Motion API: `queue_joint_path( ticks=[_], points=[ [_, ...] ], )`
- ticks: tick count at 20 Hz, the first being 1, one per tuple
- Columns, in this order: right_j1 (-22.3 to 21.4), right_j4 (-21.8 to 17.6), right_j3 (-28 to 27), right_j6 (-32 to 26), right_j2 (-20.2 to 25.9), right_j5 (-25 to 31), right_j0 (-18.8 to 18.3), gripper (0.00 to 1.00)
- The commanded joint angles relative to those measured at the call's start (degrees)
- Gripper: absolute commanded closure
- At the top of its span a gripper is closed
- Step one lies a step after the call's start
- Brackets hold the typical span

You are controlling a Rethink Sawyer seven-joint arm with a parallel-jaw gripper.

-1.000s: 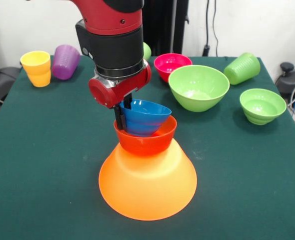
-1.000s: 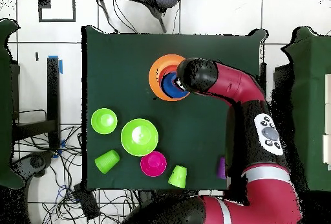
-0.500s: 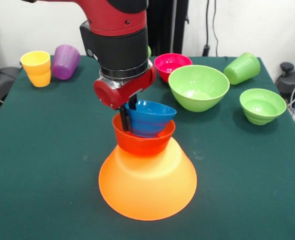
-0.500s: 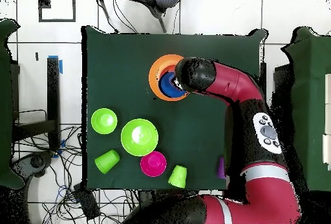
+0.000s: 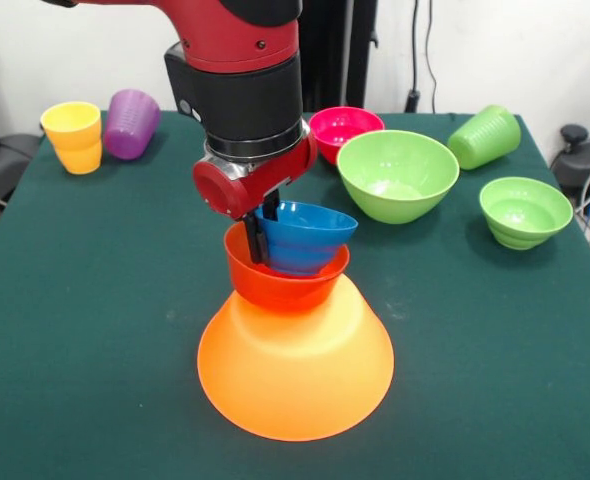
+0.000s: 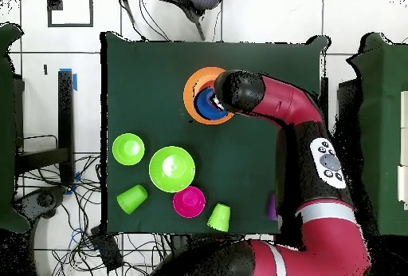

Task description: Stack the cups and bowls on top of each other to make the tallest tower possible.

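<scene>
Tower [image 5: 293,350], counter centre: orange base, red bowl [image 5: 280,285], blue bowl [image 5: 303,235] tilted in it, rim pinched by my fingers [image 5: 259,232]. Left: three bowls, four cups, far edge.

Premises are a robotics laboratory or test room. Evidence: an industrial red and black arm [image 6: 307,141] stationed at a desk [image 5: 95,300] covered in dark green cloth, plain white walls [image 5: 515,50] with cables [image 5: 420,50] hanging down them, loose wiring [image 6: 84,225] trailing over a white tiled floor [image 6: 263,17], and an office chair [image 6: 171,0] pushed against the desk's edge
</scene>
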Motion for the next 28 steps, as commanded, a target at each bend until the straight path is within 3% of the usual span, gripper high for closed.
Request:
queue_joint_path(
  ticks=[1, 4, 5, 21, 28],
  points=[
    [1.8, -0.5, 3.2, 7.3, 4.5, -0.7, 0.2, 1.0],
    [1.8, -0.7, 3.1, 7.4, 4.3, -0.6, 0.3, 1.0],
    [1.8, -0.7, 3.0, 7.5, 4.2, -0.6, 0.4, 0.0],
    [1.7, -1.2, 2.5, 7.1, 3.8, -0.4, 0.7, 0.0],
    [-1.1, -1.8, 2.9, 6.0, 4.5, -2.6, 0.6, 0.0]
  ],
)
